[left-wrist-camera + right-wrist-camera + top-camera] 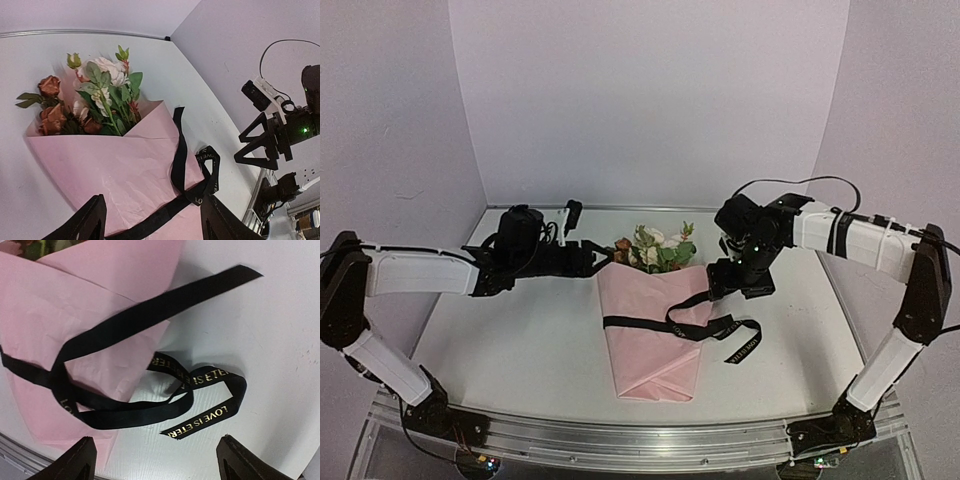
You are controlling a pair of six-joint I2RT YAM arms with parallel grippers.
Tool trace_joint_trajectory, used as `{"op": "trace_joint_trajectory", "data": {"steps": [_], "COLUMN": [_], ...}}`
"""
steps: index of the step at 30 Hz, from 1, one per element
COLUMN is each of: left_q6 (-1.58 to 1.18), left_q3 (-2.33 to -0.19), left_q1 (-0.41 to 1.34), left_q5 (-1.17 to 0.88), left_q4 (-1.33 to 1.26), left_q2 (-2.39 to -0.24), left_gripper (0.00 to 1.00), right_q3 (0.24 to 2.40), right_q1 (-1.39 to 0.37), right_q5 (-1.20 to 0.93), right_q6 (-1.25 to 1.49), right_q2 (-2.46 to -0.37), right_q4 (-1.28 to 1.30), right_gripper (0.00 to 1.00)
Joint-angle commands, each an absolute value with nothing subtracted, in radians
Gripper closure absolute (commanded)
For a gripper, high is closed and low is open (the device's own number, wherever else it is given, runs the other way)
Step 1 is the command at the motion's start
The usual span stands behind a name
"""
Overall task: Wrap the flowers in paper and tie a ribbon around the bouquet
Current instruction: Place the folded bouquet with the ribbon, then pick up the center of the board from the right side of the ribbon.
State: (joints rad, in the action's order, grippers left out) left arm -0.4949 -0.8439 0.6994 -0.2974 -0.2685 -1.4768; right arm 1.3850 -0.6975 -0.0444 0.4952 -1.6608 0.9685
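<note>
Bouquet (645, 360) lies long axis near-to-far, blooms far; ribbon (150, 310) knot & loose tails beneath open, empty R tool (156, 437); L tool (152, 200) open near blooms.

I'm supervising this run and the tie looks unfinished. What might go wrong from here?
1. The ribbon only crosses loosely over the paper and nothing holds it; it may slacken and let the wrap unfold.
2. The right gripper hovers open over the slack ends; a regrasp might catch the wrong strand or the paper.
3. The left gripper, also open, is close beside the flowers and may knock them.
</note>
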Motion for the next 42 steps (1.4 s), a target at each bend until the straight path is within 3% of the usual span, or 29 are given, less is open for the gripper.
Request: {"op": "trace_joint_trajectory", "data": {"steps": [1, 9, 17, 26, 33, 39, 42], "left_q6": [-0.405, -0.244, -0.177, -0.14, -0.137, -0.136, -0.144], "left_q3": [-1.126, -1.628, -1.822, -1.939, -1.948, -1.935, -1.872], "left_q1": [0.739, 0.943, 1.022, 1.045, 1.051, 1.052, 1.051], "left_q5": [-0.372, -0.082, -0.023, 0.058, 0.043, 0.046, 0.05], "left_q4": [-0.101, 0.302, 0.456, 0.57, 0.573, 0.554, 0.488], "left_q2": [-1.678, -2.05, -2.206, -2.304, -2.321, -2.303, -2.242], "left_gripper": [0.37, 0.41, 0.39, 0.44, 0.64, 0.94, 1.0], "right_q3": [1.235, 0.969, 0.982, 1.047, 1.103, 1.158, 1.195], "right_q1": [-0.661, -0.599, -0.56, -0.556, -0.547, -0.535, -0.535], "right_q5": [0.069, 0.185, 0.094, 0.042, 0.015, -0.043, -0.082], "right_q6": [0.596, 0.704, 0.717, 0.729, 0.728, 0.761, 0.811], "right_q2": [-1.546, -1.343, -1.34, -1.398, -1.431, -1.48, -1.52], "right_q4": [0.95, 0.921, 0.887, 0.86, 0.853, 0.832, 0.811], "right_gripper": [0.17, 0.21, 0.21, 0.21, 0.21, 0.22, 0.23]}}
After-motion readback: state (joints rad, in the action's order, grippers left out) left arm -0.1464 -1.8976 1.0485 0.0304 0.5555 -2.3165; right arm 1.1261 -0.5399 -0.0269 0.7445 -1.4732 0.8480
